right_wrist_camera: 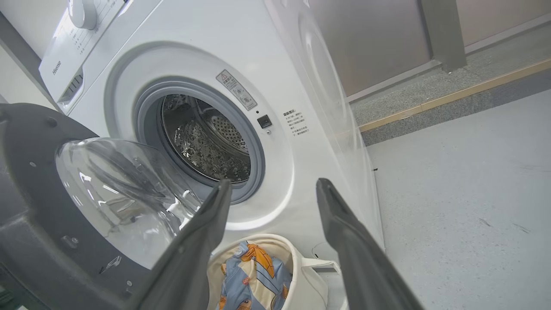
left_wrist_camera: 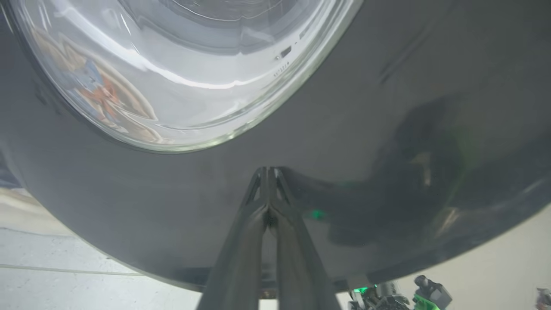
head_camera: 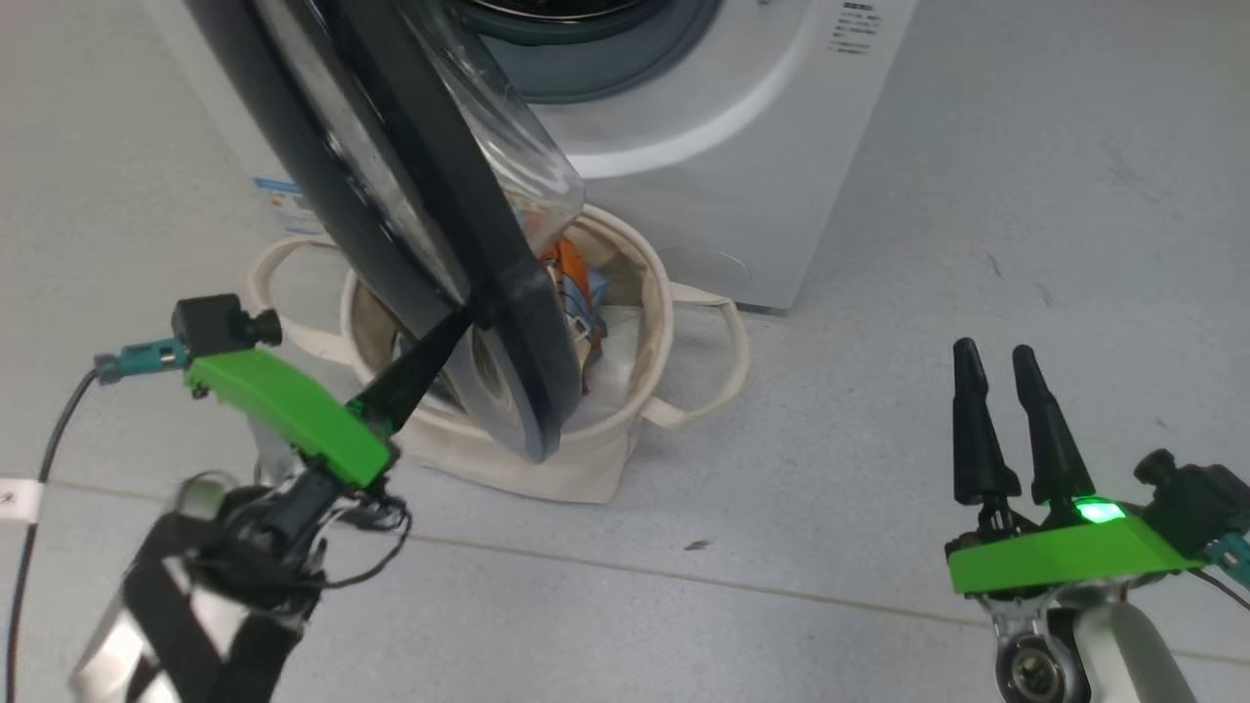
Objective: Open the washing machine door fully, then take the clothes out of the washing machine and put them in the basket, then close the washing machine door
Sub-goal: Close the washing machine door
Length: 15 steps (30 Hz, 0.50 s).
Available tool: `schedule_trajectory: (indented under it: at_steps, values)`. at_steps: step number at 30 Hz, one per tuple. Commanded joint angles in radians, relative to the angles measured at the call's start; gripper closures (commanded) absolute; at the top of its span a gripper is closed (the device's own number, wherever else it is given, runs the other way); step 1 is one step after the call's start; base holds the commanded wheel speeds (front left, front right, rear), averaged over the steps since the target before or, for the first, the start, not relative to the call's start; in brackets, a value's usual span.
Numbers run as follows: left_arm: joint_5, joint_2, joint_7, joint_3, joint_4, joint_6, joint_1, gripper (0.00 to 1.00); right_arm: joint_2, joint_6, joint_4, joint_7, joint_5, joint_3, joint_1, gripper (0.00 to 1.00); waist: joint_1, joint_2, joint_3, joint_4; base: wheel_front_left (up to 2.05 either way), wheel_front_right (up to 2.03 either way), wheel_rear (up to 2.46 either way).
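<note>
The white washing machine [head_camera: 723,146] stands with its round black door [head_camera: 518,322] swung partway out over the cream basket [head_camera: 656,322]. My left gripper [head_camera: 457,322] is shut, and its fingertips [left_wrist_camera: 269,172] press against the door's glossy outer face just below the glass porthole [left_wrist_camera: 172,64]. The light-blue clothes [right_wrist_camera: 254,275] with orange print lie inside the basket [right_wrist_camera: 310,275]. The steel drum [right_wrist_camera: 206,142] looks bare inside. My right gripper [head_camera: 994,350] hovers open at the lower right, away from the machine [right_wrist_camera: 193,51], holding nothing [right_wrist_camera: 273,185].
The basket sits on the grey floor [head_camera: 977,195] right in front of the washer, under the door's lower edge. A floor seam [head_camera: 684,576] runs across in front of me. A raised kerb and wall [right_wrist_camera: 430,99] lie beyond the machine's right side.
</note>
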Motion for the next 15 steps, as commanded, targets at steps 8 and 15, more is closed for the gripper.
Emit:
schedule_trajectory:
  at_steps: [8,15]
  values:
    - [0.240,-0.026,-0.248,-0.049,0.161,-0.032,-0.155,1.00,0.007,0.000,-0.042,-0.012,-0.016,0.009,-0.024,0.00,0.0000,0.0000,0.031,-0.066,0.00,0.00,0.00]
    - [0.265,-0.077,-0.345,-0.103,0.251,-0.036,-0.256,1.00,0.007,0.000,-0.045,-0.012,0.006,0.014,-0.035,0.00,0.0000,0.0000,0.072,-0.110,0.00,0.00,0.00]
